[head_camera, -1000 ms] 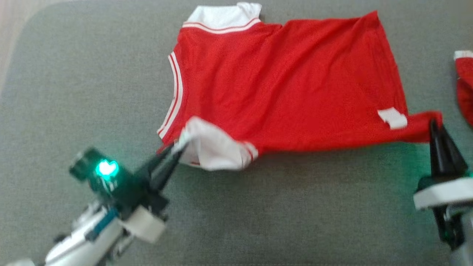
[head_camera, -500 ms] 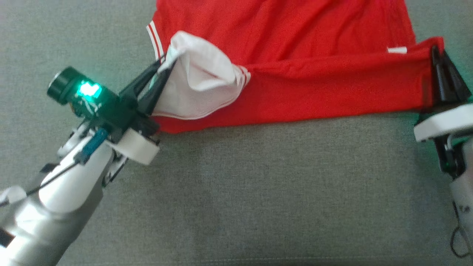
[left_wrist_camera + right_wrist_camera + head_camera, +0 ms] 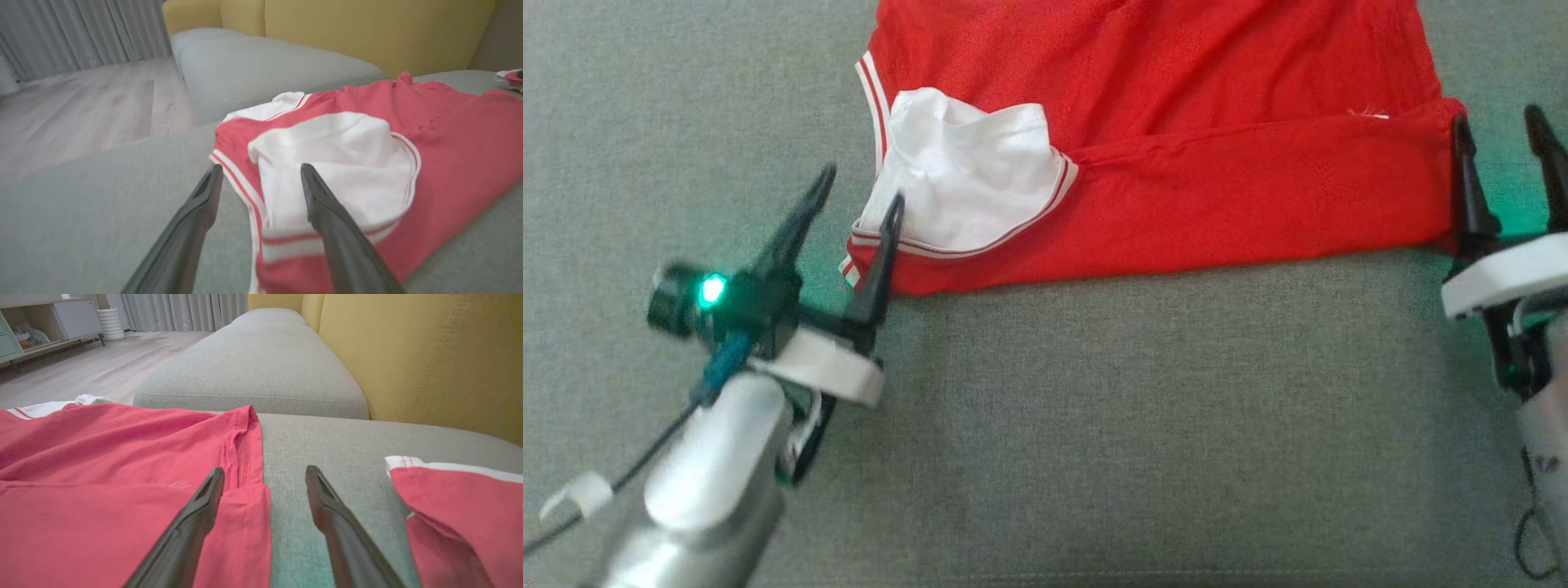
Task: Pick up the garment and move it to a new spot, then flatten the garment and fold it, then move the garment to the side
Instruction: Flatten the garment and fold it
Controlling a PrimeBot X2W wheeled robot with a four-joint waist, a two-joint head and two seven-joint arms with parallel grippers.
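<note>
Garment, a red jersey with white striped trim, is being shown lying spread on a grey sofa cushion, its near edge doubled over into a long band running left to right. A white flap is being displayed turned up at the band's left end. The left gripper is being held with fingers spread wide at the near-left corner, one finger over the striped hem, nothing being pinched. The right gripper is likewise being held spread apart at the band's right end, one finger beside the red edge, the other over bare cushion. A second red piece is being shown lying just to the right, near a yellow backrest.
</note>
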